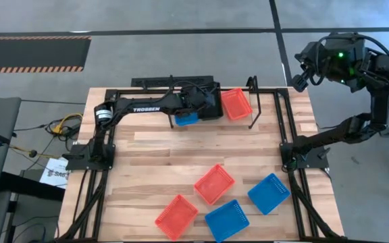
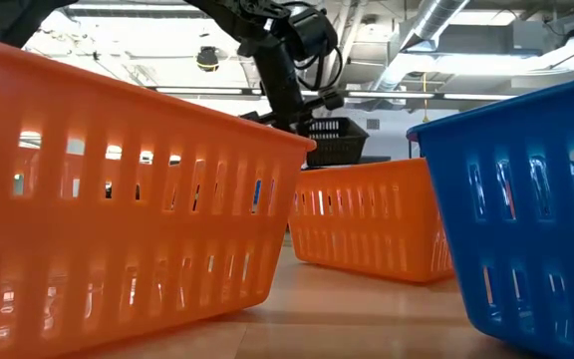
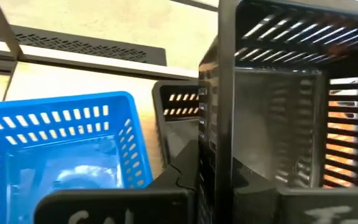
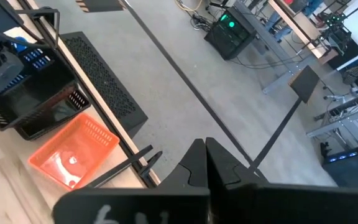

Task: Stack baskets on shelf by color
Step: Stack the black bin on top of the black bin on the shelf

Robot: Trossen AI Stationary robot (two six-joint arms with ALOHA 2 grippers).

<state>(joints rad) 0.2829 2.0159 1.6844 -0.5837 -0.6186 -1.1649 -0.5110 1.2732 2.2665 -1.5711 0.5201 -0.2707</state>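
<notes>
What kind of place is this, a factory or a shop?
Probably a robotics lab or workshop. A wooden table stands on a bare concrete floor, exposed pipes and ducts run overhead, and desks with electronics and cables stand behind.

Even, bright overhead light (ceiling strips glare in the low view), soft shadows.

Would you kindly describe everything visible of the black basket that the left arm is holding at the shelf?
The black basket is dark plastic with slotted walls, rectangular and shallow. The left gripper is shut on its rim and holds it tilted above the shelf, between a blue basket and an orange basket. Another black basket lies beneath it; contact between them cannot be told.
</notes>
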